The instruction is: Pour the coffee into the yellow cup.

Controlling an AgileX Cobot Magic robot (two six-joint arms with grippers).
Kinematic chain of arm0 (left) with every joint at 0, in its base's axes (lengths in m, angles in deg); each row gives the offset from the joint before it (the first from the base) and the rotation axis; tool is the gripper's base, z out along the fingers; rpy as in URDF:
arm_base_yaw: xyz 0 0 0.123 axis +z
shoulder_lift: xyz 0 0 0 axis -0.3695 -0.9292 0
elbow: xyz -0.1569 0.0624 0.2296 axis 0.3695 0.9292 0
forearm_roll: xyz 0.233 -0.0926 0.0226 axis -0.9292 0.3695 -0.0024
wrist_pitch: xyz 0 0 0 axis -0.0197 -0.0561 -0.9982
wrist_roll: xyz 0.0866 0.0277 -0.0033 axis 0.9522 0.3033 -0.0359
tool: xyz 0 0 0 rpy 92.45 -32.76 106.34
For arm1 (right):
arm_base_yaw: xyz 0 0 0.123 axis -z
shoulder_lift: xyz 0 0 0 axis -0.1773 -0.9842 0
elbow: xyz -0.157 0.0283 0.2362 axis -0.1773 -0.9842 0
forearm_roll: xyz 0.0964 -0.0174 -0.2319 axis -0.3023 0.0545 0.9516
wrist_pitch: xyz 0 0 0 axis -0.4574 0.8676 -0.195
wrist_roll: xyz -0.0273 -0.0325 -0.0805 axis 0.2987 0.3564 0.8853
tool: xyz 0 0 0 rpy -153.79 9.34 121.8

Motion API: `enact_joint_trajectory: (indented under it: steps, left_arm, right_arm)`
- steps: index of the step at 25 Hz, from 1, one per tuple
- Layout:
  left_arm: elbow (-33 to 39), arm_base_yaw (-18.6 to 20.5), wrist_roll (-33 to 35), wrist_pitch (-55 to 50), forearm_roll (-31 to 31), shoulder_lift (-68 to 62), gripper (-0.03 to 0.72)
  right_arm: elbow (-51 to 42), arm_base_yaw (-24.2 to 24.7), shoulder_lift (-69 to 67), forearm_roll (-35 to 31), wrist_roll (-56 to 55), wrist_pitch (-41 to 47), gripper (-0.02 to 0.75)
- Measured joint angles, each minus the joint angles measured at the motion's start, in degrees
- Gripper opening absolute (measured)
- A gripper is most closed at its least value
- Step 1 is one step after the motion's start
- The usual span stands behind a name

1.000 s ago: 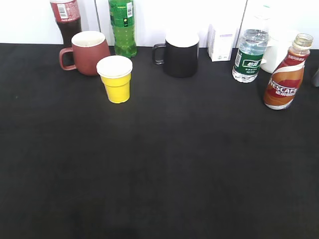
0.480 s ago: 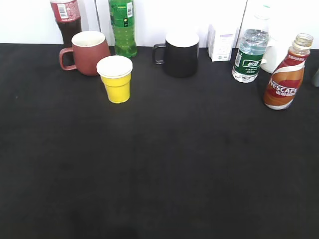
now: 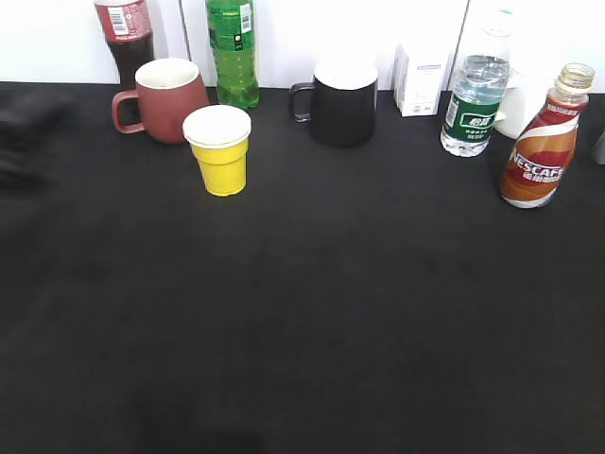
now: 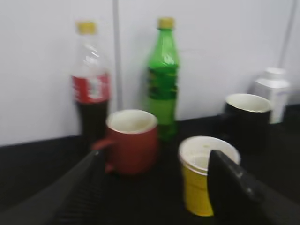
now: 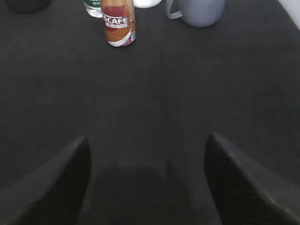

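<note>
The yellow cup [image 3: 219,149] stands upper left on the desk [image 3: 302,312], the coffee bottle [image 3: 542,139] far right. Both grippers' fingers [image 4: 234,187] [image 5: 243,183] spread wide, holding nothing.

The whole left wrist view is blurred — the cola bottle's [image 4: 92,87] label unreadable; the coffee bottle's [image 5: 118,22] neck is cut off in the right wrist view.

A black table [image 3: 312,322] meets white wall panels [image 3: 312,38].
</note>
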Motion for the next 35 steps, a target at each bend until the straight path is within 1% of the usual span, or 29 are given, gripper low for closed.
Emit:
enact_joint_trajectory:
  steps: [2,3,4,5,7,8,11,13,15,16,18,19,21,22,23,24,25,26,27,29,30,31,33,35]
  left_arm:
    - [-0.1,-2.4,-1.9,11.1,-1.1,-12.6,0.516]
    - [-0.5,-2.6,-5.2,13.8,-2.9,-17.7,0.519]
    - [-1.5,-2.6,-7.7,15.2,-5.7,-22.3,0.537]
    - [-2.9,-2.6,-8.9,16.2,-7.6,-25.6,0.576]
    - [-8.1,-2.6,-9.3,15.1,-8.6,-31.6,0.646]
    - [-11.2,-2.6,-9.3,13.2,-8.7,-34.6,0.657]
    - [-20.2,-2.6,-9.4,11.0,-9.1,-43.5,0.662]
    - [-26.1,-2.6,-10.6,10.0,-11.0,-49.3,0.662]
    - [-32.2,-2.6,-11.3,9.2,-12.3,-52.9,0.662]
    - [-34.0,-2.6,-11.4,9.0,-12.5,-53.9,0.660]
    - [-35.5,-2.6,-11.4,8.9,-13.0,-54.8,0.632]
    - [-35.6,-2.5,-11.4,9.0,-13.5,-55.1,0.596]
    - [-35.6,-2.4,-11.3,9.3,-14.4,-55.3,0.493]
    - [-35.6,-2.3,-11.3,9.3,-14.4,-55.4,0.458]
    - [-35.6,-2.2,-11.3,9.4,-14.7,-55.4,0.449]
    - [-35.6,-2.1,-11.4,9.3,-16.4,-55.3,0.449]
    - [-35.6,-2.1,-12.2,8.6,-20.9,-54.7,0.449]
    - [-35.8,-2.3,-14.6,7.6,-27.1,-54.0,0.448]
    - [-36.9,-2.5,-18.3,6.7,-34.6,-53.4,0.447]
    - [-41.7,-2.6,-29.6,6.6,-50.7,-52.7,0.447]
    - [-44.0,-2.9,-34.2,7.1,-57.7,-52.6,0.447]
    - [-45.3,-3.5,-36.5,9.0,-62.4,-52.6,0.446]
    - [-45.4,-5.2,-38.8,11.9,-66.4,-52.6,0.447]
    - [-45.4,-6.9,-39.2,12.4,-69.8,-52.6,0.447]
  right_arm:
    - [0.0,0.0,0.0,0.0,0.0,-0.1,0.589]
    - [0.0,0.0,0.0,0.0,0.0,-0.1,0.589]
    - [0.0,0.0,0.0,0.0,0.0,-0.1,0.589]
    - [0.0,0.0,0.0,0.0,0.1,-0.1,0.589]
    - [0.0,0.0,0.0,0.0,0.1,-0.1,0.589]
    - [0.0,0.0,0.0,0.0,0.0,0.0,0.589]
    - [0.0,0.0,0.0,0.0,0.0,0.0,0.589]
    - [0.0,0.0,0.0,0.0,0.0,0.0,0.589]
    - [0.0,0.0,0.0,0.0,0.0,0.0,0.589]
    - [0.0,0.0,0.0,0.0,0.0,0.0,0.589]
    - [0.0,0.0,0.0,0.0,0.0,0.0,0.589]
    - [0.0,0.0,0.0,0.0,0.0,0.0,0.589]
    - [0.0,0.0,0.0,0.0,0.0,0.0,0.589]
    - [0.0,0.0,0.0,0.0,0.0,0.0,0.589]
    - [0.0,0.0,0.0,0.0,0.0,0.0,0.589]
    - [0.0,0.0,0.0,0.0,0.0,0.0,0.589]
    - [0.0,0.0,0.0,0.0,0.0,0.0,0.589]
    - [0.0,0.0,0.0,0.0,0.0,0.0,0.589]
    - [0.0,0.0,0.0,0.0,0.0,0.0,0.589]
    - [0.0,0.0,0.0,0.0,0.0,0.0,0.589]
    - [0.0,0.0,0.0,0.0,0.0,0.0,0.589]
    - [0.0,0.0,0.0,0.0,0.0,0.0,0.589]
    - [0.0,0.0,0.0,0.0,0.0,0.0,0.589]
    - [0.0,0.0,0.0,0.0,0.0,0.0,0.589]
